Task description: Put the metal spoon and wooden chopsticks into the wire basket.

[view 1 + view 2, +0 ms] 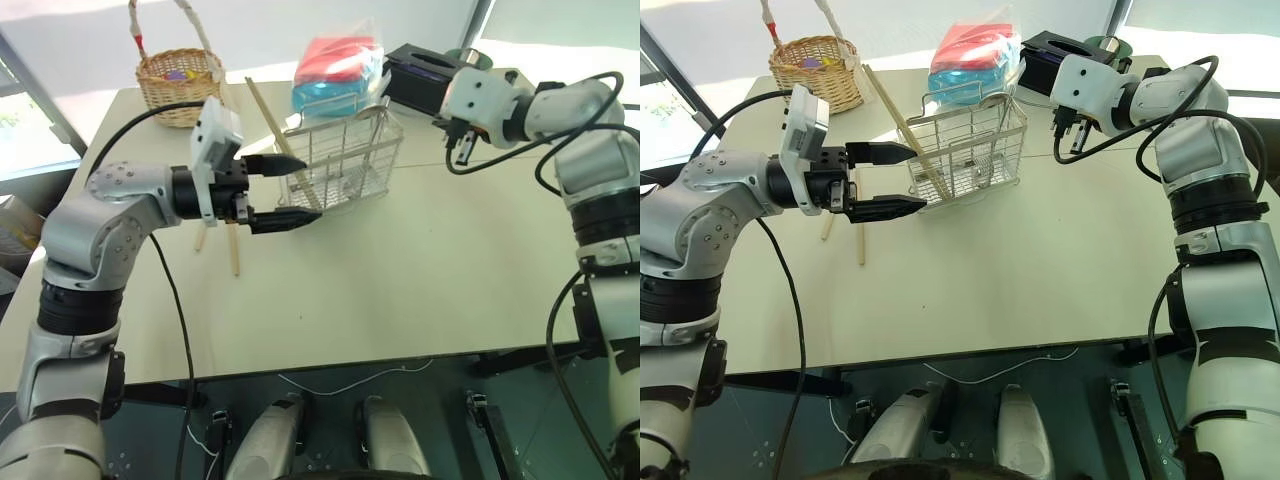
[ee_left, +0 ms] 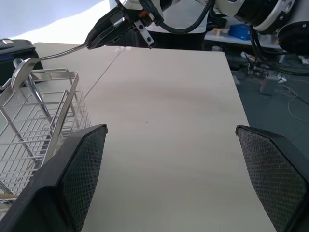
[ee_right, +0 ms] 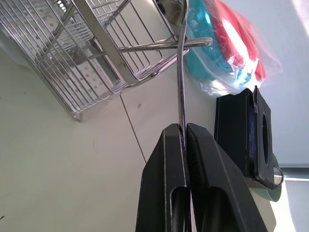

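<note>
Right wrist view: right pincer (image 3: 186, 133) pinching metal spoon (image 3: 181, 72) handle, bowl beyond at wire basket (image 3: 91, 53) rim, cut off; head views: left pincer (image 1: 285, 190) spread beside basket; wooden chopsticks (image 1: 272, 130) leaning inside it.

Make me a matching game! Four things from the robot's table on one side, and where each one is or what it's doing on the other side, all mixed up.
Things:
1. metal spoon
2. wooden chopsticks
3. left end effector
4. wicker basket

Places or states:
A. open, holding nothing
B. at the table's far left corner
C. pinched in the shut right end effector, bowl over the wire basket
D. two leaning in the wire basket, sticking out above it

Pairs: 1-C, 2-D, 3-A, 4-B
</note>
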Robot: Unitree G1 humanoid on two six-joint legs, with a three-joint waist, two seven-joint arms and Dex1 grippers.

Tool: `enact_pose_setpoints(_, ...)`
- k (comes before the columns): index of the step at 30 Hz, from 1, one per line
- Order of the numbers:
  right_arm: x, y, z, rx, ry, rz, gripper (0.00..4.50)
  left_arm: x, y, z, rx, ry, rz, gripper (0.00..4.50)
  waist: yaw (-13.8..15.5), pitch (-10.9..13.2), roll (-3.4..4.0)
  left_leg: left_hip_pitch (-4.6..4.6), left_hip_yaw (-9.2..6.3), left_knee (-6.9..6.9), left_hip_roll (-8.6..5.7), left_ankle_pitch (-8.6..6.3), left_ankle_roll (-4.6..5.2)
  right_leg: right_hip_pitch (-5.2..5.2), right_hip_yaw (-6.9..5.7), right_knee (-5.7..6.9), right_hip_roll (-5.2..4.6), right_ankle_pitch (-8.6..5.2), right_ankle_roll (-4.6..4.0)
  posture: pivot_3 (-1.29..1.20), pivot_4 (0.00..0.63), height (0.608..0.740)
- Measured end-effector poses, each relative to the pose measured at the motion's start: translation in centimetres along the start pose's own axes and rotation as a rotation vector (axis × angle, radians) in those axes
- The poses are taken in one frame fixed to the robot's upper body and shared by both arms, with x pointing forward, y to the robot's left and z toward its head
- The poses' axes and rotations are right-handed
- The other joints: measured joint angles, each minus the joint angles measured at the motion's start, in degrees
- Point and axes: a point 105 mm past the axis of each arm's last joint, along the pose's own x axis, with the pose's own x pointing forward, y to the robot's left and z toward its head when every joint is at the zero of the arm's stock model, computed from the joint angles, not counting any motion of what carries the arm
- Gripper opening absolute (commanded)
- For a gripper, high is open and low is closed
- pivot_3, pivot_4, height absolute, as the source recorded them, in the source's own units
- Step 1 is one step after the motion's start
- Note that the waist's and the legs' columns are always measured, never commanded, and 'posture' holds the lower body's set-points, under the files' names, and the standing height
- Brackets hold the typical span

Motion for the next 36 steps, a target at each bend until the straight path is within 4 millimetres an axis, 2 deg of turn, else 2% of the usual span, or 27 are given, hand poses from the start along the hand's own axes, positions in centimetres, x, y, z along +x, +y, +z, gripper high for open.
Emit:
enact_pose_setpoints(7, 0.0, 0.1, -0.1, 0.005, 0.003, 0.013, 0.05, 0.0, 0.1, 0.0, -0.003, 0.000, 0.002, 4.50, 0.00, 0.00, 0.00, 0.00, 0.00, 0.00, 0.00, 0.00, -0.01, 0.00, 0.00, 0.01, 0.00, 0.00, 0.00, 0.00, 0.150, 0.725)
enact_pose_setpoints(8, 0.0, 0.1, -0.1, 0.006, 0.003, 0.013, 0.66, 0.0, 0.1, -0.1, -0.005, 0.000, 0.003, 4.50, 0.00, 0.00, 0.00, 0.00, 0.00, 0.01, 0.00, 0.00, -0.01, 0.00, 0.00, 0.01, 0.00, 0.00, 0.00, 0.00, 0.150, 0.725)
enact_pose_setpoints(10, 0.0, 0.1, 0.0, 0.006, 0.002, 0.013, 1.30, 0.0, 0.1, -0.1, -0.005, 0.000, 0.003, 4.50, -0.01, 0.00, 0.00, 0.00, 0.00, 0.01, 0.00, 0.01, -0.01, 0.00, 0.00, 0.01, 0.00, 0.00, 0.00, 0.00, 0.150, 0.725)
enact_pose_setpoints(15, 0.0, 0.1, 0.0, 0.001, 0.000, 0.009, 3.77, -0.1, 0.1, -0.1, -0.004, -0.001, 0.002, 4.50, -0.01, 0.00, 0.00, 0.00, 0.00, 0.02, 0.00, 0.01, -0.01, 0.00, 0.00, 0.02, 0.00, 0.00, 0.00, 0.00, 0.150, 0.725)
enact_pose_setpoints(23, -0.1, -0.5, 0.2, 0.000, -0.011, -0.041, 3.77, -0.1, 0.2, 0.0, -0.004, -0.002, 0.004, 4.50, -0.01, 0.00, 0.00, 0.00, 0.00, 0.03, 0.00, 0.01, -0.02, 0.00, 0.00, 0.04, 0.00, 0.00, 0.00, 0.00, 0.150, 0.725)
enact_pose_setpoints(29, -0.2, -1.5, 1.1, 0.000, -0.036, -0.087, 3.77, 0.0, 0.3, 0.1, 0.002, -0.005, 0.004, 4.50, -0.02, 0.00, 0.00, 0.00, 0.00, 0.03, 0.00, 0.02, -0.03, 0.00, 0.01, 0.04, 0.00, 0.00, 0.00, 0.00, 0.150, 0.725)
enact_pose_setpoints(36, -0.2, -1.6, 0.7, 0.027, -0.028, -0.100, 3.77, 0.1, 0.4, 0.3, 0.004, -0.013, 0.005, 4.50, -0.03, 0.00, 0.00, 0.01, 0.00, 0.04, 0.00, 0.02, -0.03, 0.00, 0.01, 0.05, 0.01, 0.00, 0.00, 0.00, 0.150, 0.725)
